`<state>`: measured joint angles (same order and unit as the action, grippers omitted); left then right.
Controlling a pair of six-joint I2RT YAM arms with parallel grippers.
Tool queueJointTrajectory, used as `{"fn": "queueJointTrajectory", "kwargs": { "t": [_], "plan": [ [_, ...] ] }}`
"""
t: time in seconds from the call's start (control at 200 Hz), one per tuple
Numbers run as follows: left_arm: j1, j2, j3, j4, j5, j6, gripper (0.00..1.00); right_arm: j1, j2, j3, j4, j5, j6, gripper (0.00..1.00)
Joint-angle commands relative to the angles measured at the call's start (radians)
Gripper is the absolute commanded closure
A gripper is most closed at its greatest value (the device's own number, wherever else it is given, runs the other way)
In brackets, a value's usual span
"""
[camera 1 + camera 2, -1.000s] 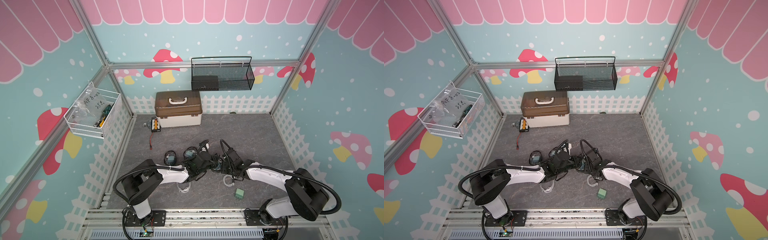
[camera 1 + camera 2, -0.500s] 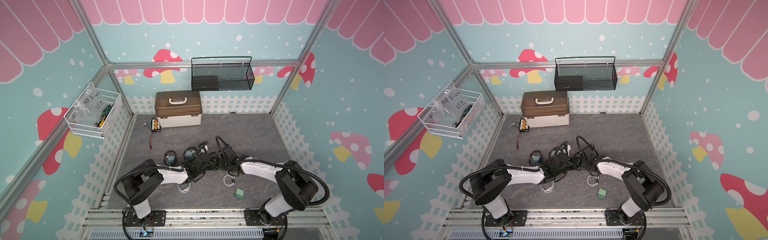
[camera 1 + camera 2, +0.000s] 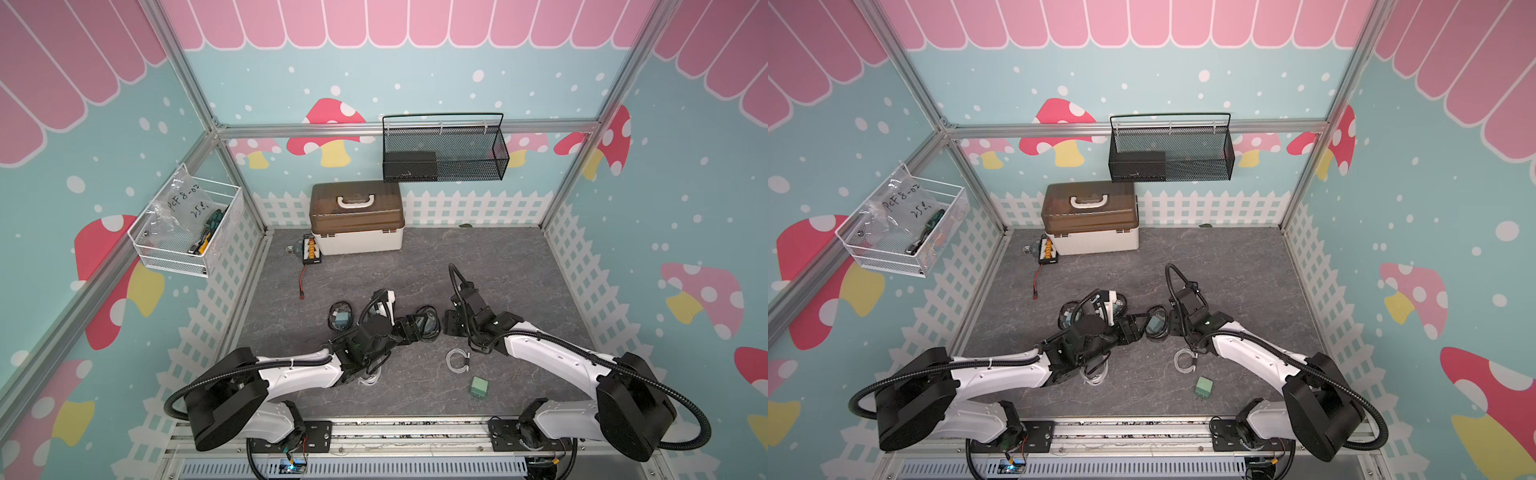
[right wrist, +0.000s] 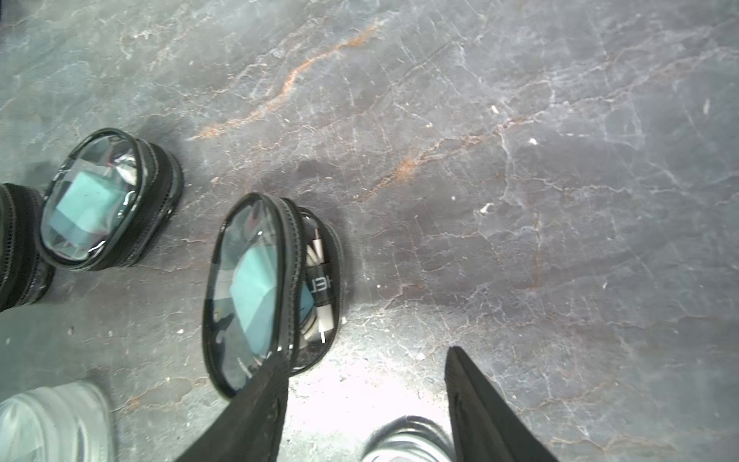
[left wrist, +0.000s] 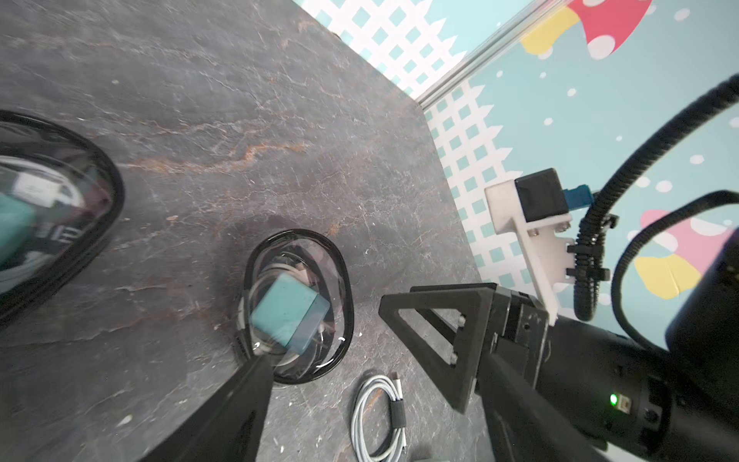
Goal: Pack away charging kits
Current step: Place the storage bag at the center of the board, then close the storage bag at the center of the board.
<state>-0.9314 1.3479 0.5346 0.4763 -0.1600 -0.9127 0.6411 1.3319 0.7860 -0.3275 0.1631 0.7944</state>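
The black-rimmed pouch (image 3: 428, 326) lies on the grey floor (image 3: 490, 266) between the two grippers, as both top views show. The left gripper (image 3: 409, 331) points at it from one side and the right gripper (image 3: 451, 328) from the opposite side, each just beside its rim.

In the left wrist view the left gripper (image 5: 368, 366) has its jaws spread wide with nothing between them. The pouch (image 5: 298, 306) sits just off one fingertip. The frame is blurred there, so that tip may be touching the rim. A teal cube plug (image 5: 290, 314) shows through the clear top.

In the right wrist view the right gripper (image 4: 364, 356) also stands parted, with only floor and the edge of a coiled cable in the gap. The pouch (image 4: 256, 288) is ahead of one finger and outside the jaws. Its clear lid is raised, and a white cable (image 4: 316, 288) shows inside.

A second black-rimmed pouch (image 4: 100, 204) sits well apart from it. A loose coiled cable (image 3: 457, 359) and a loose green plug (image 3: 478, 386) lie nearer the robot's base.
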Motion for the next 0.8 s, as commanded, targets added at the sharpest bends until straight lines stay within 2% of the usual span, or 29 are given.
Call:
{"fn": "queueJointTrajectory", "kwargs": {
  "t": [0.0,0.04,0.145,0.24,0.33,0.475,0.795],
  "plan": [
    [0.001,-0.056,-0.019,-0.059,-0.075,0.028,0.11,-0.003,0.074,0.09,-0.009,-0.027,-0.029,0.41],
    [0.002,-0.074,-0.027,-0.068,-0.074,0.038,0.11,-0.003,0.109,0.112,-0.01,-0.032,-0.028,0.42],
    [0.0,-0.122,-0.062,-0.056,-0.08,0.051,0.11,-0.001,0.197,0.143,0.0,-0.033,-0.016,0.52],
    [0.006,-0.153,-0.073,-0.103,-0.11,0.049,0.1,-0.001,0.255,0.142,0.017,-0.049,-0.004,0.7],
    [0.021,-0.153,-0.065,-0.135,-0.102,0.048,0.09,-0.001,0.27,0.119,0.034,-0.048,0.01,0.83],
    [0.043,-0.117,-0.058,-0.115,-0.046,0.036,0.09,-0.001,0.256,0.073,0.051,-0.028,0.034,0.98],
    [0.076,0.03,-0.004,-0.037,0.092,-0.001,0.1,-0.003,0.228,-0.019,0.124,-0.022,0.046,1.0]
  ]
}}
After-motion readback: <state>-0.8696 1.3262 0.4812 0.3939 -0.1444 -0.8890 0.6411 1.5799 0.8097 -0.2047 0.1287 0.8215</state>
